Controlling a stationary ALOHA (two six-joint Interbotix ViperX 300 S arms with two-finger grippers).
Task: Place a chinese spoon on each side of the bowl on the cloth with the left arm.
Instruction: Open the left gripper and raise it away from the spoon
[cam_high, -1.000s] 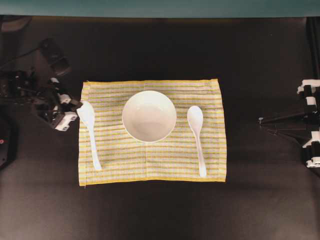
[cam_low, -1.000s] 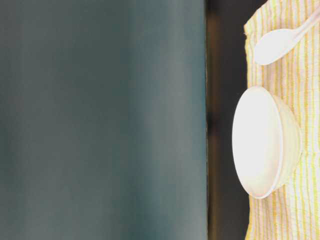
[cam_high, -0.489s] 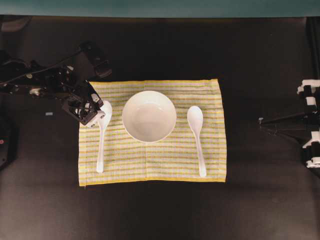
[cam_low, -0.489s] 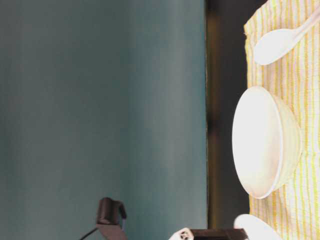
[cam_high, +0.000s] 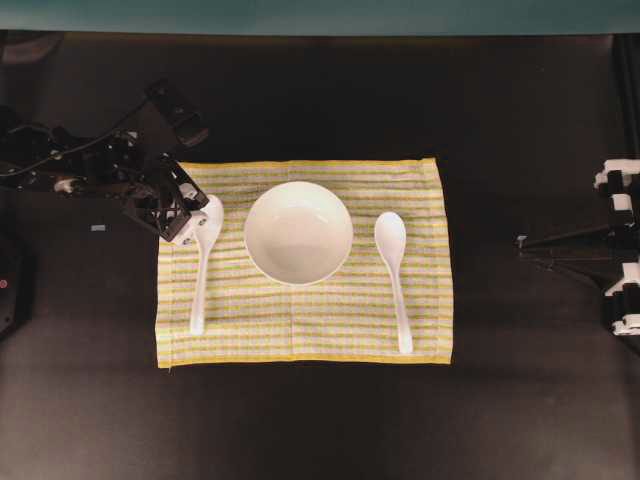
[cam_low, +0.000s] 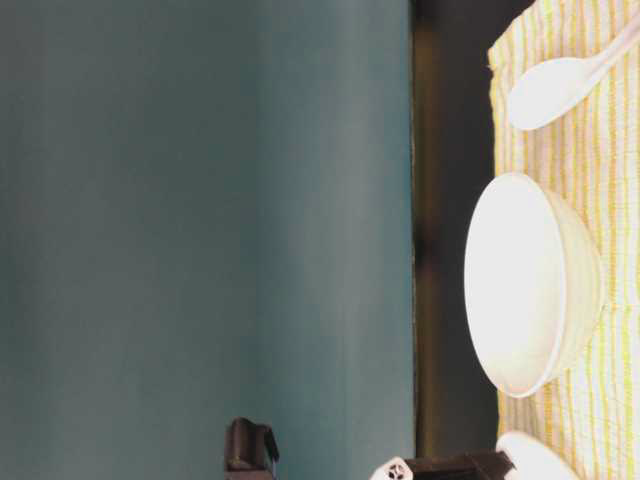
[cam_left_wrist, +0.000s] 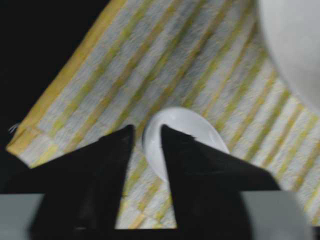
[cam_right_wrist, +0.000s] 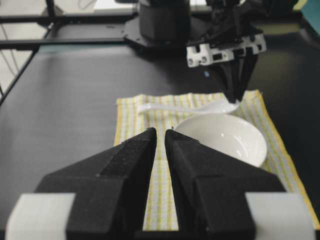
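Observation:
The white bowl (cam_high: 298, 232) stands mid-cloth on the yellow-striped cloth (cam_high: 330, 320). One chinese spoon (cam_high: 392, 245) lies to its right, handle toward the front edge. The other chinese spoon (cam_high: 203, 250) lies to the bowl's left, and my left gripper (cam_high: 193, 218) is at its scoop. In the left wrist view the left gripper (cam_left_wrist: 147, 131) is open. Its fingers straddle the rim of the scoop (cam_left_wrist: 182, 127), with cloth showing between one finger and the rim. My right gripper (cam_right_wrist: 160, 132) is shut on nothing, far to the right of the cloth.
The right arm (cam_high: 615, 250) rests at the table's right edge. The black table top (cam_high: 320, 420) surrounds the cloth. A teal wall (cam_low: 200, 200) runs behind the table. The left arm's cabled links (cam_high: 70, 165) stretch to the left of the cloth.
The left gripper carried the left spoon's scoop rightward toward the bowl, straightening the spoon. Its jaws have now parted from the scoop. The right arm has not moved.

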